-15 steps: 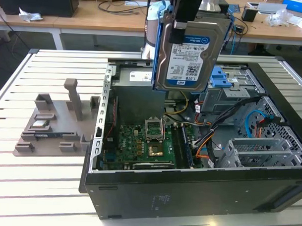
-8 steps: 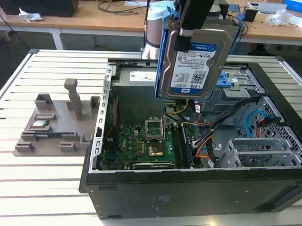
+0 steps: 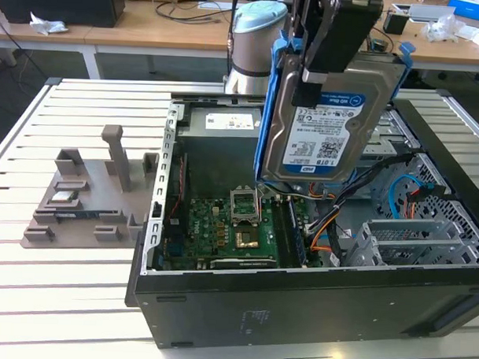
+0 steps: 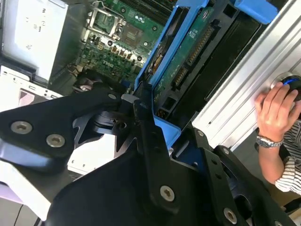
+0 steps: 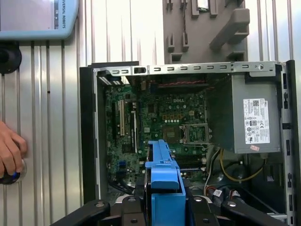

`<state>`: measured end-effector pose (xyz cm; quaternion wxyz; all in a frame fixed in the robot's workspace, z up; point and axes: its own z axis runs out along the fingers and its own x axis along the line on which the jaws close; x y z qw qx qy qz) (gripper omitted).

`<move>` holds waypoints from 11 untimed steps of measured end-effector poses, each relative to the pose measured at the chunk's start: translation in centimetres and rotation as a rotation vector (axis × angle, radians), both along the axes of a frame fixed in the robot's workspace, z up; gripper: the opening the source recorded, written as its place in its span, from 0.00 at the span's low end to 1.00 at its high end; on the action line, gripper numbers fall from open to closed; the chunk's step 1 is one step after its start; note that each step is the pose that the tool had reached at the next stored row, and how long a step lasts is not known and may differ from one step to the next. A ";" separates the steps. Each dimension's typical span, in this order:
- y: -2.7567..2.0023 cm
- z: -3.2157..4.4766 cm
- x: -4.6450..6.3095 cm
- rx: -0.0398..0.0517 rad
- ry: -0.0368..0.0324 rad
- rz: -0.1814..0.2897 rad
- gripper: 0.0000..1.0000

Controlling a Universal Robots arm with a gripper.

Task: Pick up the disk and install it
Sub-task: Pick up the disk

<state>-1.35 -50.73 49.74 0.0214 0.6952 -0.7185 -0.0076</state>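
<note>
While the end effector (image 3: 320, 68) gripped the disk (image 3: 324, 127) firmly, the disk hung in the air above the open computer case (image 3: 298, 311), over its motherboard (image 3: 222, 226). A person's hand (image 4: 275, 106) held a round black knob on the slatted surface (image 3: 62, 299) beside the case.

Bright, even room light washes the slatted table (image 3: 62, 299) almost white in the exterior view. Inside the computer case (image 3: 298, 307) soft shadow dims the motherboard (image 3: 222, 226). In the second wrist view, glare bleaches the power supply (image 4: 33, 33).
</note>
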 end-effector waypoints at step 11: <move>-3.23 -0.08 1.6 0.0521 0.0007 0.000 0.37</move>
